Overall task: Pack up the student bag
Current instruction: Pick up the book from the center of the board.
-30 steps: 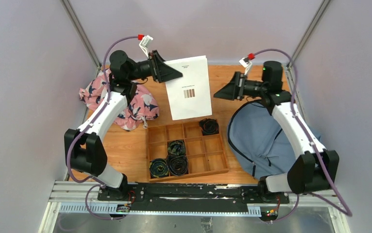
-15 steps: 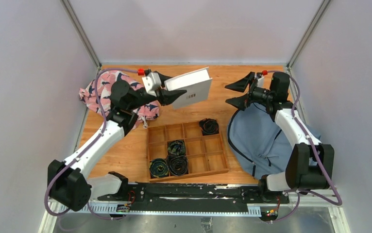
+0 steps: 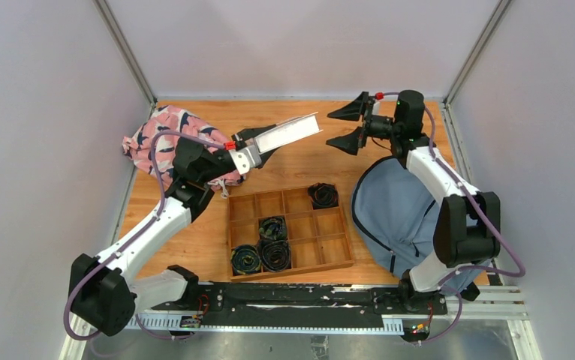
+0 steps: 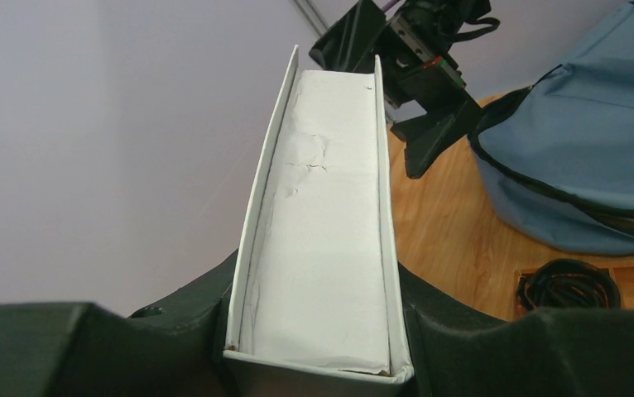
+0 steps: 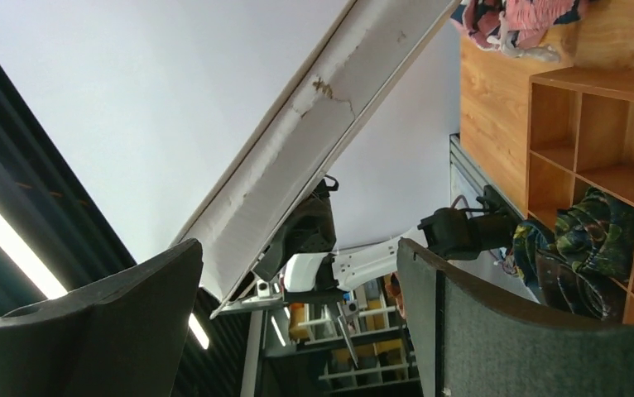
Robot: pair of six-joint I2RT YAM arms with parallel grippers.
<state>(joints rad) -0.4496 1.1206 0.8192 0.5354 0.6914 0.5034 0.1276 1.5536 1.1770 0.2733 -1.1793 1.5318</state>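
At the far left of the table (image 3: 299, 161) a pink cloth (image 3: 166, 139) lay bunched, and my left arm reached up past its near side. My left pincer (image 3: 258, 142) was clamped on a white book (image 3: 288, 133), one finger on each cover near one end. The book was up off the table, tilted, its free end pointing right and far. From my left wrist the book (image 4: 330, 223) ran straight away between my fingers (image 4: 173, 331), page edges facing the camera.

Near of the book sat a wooden tray (image 3: 341, 259) with dark rolls (image 3: 275, 255) in four compartments: the far right corner, the second of the middle row, and the two leftmost of the near row.

Right of the book, my right pincer (image 3: 350, 127) stood wide open and empty, jaws turned left toward the book's free end, close to it but apart. From my right wrist the book (image 5: 314, 141) slanted across the view beyond my fingers (image 5: 90, 331).

The bag (image 3: 397, 217) lay flat on the right of the table, just right of the tray, partly under my right arm.
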